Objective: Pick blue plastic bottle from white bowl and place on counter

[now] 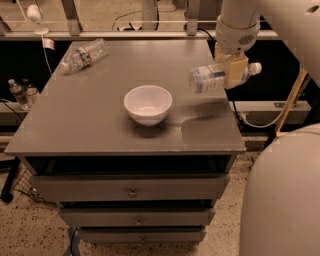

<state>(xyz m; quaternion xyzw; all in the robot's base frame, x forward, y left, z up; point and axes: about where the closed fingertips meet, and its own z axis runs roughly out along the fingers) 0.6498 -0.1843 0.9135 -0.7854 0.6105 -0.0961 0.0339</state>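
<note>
The blue plastic bottle (206, 79) is held on its side in the air, clamped near its capped end by the gripper (235, 73). It is above the right edge of the surface (90, 120), clear of the empty white bowl (148, 103). The placing step is judged to be in hand. A descent onto bare surface beside the bowl is called for, then a release. A slimmer bottle (84, 54) is seen lying at the far left corner.

I see a lab bay: far cables (124, 18), metal framing (70, 15), speckled floor (30, 227). The gripper (235, 73) grips the blue plastic bottle (207, 79) above the counter (95, 115), right side.
</note>
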